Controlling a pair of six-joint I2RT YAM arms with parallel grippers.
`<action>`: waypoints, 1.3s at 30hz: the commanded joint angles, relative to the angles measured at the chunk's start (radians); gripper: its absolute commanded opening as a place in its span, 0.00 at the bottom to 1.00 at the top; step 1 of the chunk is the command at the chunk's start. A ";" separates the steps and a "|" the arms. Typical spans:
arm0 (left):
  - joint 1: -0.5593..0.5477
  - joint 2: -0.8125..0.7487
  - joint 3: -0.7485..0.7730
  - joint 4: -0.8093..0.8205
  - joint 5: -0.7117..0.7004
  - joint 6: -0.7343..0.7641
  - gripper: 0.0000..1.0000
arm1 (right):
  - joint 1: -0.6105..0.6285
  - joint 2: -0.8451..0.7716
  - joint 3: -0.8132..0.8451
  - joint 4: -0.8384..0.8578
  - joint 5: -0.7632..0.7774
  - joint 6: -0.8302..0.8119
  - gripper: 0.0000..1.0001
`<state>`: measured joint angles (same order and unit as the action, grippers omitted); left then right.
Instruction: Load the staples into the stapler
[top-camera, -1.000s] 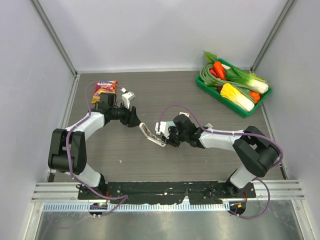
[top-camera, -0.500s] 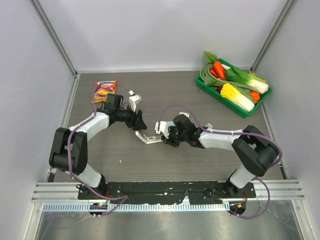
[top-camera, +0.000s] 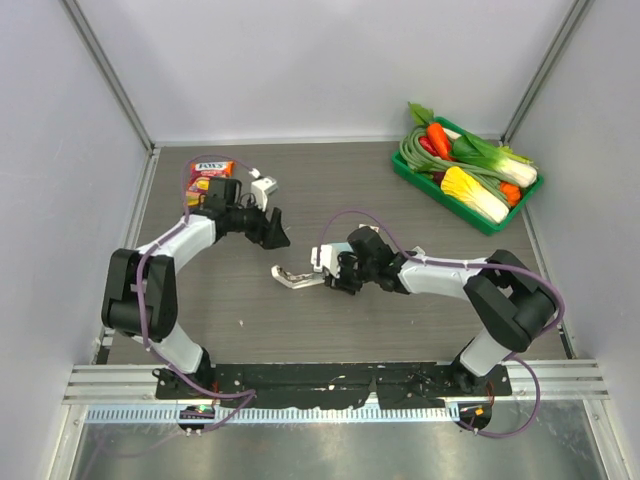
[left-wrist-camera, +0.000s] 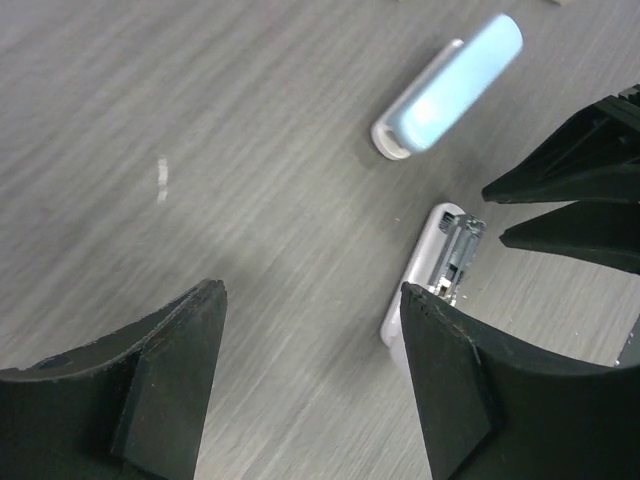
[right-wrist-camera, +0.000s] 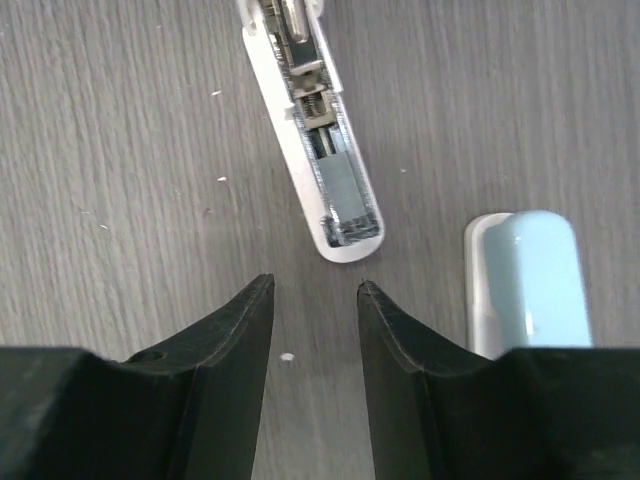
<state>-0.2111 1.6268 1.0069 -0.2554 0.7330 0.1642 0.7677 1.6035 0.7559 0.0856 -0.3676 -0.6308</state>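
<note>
A white stapler (top-camera: 291, 276) lies on the table with its metal staple channel open and facing up; it also shows in the right wrist view (right-wrist-camera: 315, 150) and the left wrist view (left-wrist-camera: 428, 280). A light-blue stapler (right-wrist-camera: 528, 285) lies beside it, also in the left wrist view (left-wrist-camera: 450, 85). My right gripper (top-camera: 328, 278) is open and empty, its tips (right-wrist-camera: 315, 290) just short of the white stapler's rounded end. My left gripper (top-camera: 278, 236) is open and empty (left-wrist-camera: 310, 300), on the far side of the stapler and apart from it. The staples box is out of view.
A green tray (top-camera: 430, 192) of toy vegetables stands at the far right. A red snack packet (top-camera: 210, 172) lies at the far left by the left arm. Grey walls close in the table on three sides.
My left gripper has opened wider but barely moved. The stapler has slid a little left and now lies flat. The right arm has barely moved.
</note>
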 joint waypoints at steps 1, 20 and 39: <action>0.085 -0.071 0.055 0.010 0.029 -0.003 0.75 | -0.076 0.002 0.101 -0.062 -0.114 -0.134 0.45; 0.159 -0.122 0.022 -0.421 0.243 0.512 0.70 | -0.137 0.197 0.367 -0.389 -0.458 -0.371 0.48; 0.112 -0.065 0.015 -0.347 0.238 0.488 0.72 | -0.061 0.016 0.159 -0.124 -0.228 -0.032 0.48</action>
<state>-0.0769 1.5417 1.0088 -0.6437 0.9504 0.6613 0.6598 1.6737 0.9592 -0.1448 -0.6765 -0.7280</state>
